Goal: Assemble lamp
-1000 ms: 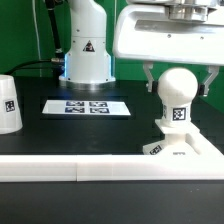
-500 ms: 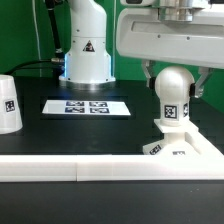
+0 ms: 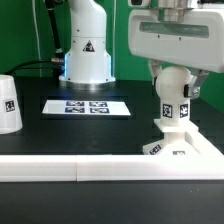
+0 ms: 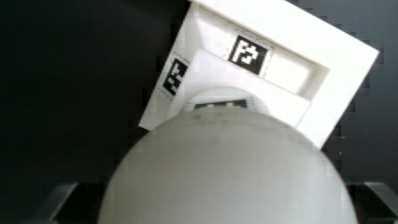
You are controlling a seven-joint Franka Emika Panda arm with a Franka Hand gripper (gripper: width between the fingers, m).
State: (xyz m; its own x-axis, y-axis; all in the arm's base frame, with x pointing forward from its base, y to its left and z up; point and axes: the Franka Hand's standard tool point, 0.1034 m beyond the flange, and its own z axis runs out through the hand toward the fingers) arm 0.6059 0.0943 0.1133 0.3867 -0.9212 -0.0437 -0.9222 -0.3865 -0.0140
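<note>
The ball-shaped white bulb (image 3: 177, 84) stands upright in the socket of the flat square lamp base (image 3: 185, 150) at the exterior view's right. My gripper (image 3: 174, 90) comes down from above, a finger on each side of the bulb, shut on it. In the wrist view the bulb (image 4: 222, 160) fills the space between the dark fingers, and the base (image 4: 267, 55) with its tags lies beyond it. The cup-like shade (image 3: 8, 103) stands apart at the exterior view's left edge.
The marker board (image 3: 88, 106) lies flat in the middle of the black table. The tall white robot pedestal (image 3: 88, 45) stands behind it. A white ledge (image 3: 60, 168) runs along the front edge, against the base.
My gripper has turned about its upright axis over the bulb. The bulb's tag has swung round with it. The base has stayed in place.
</note>
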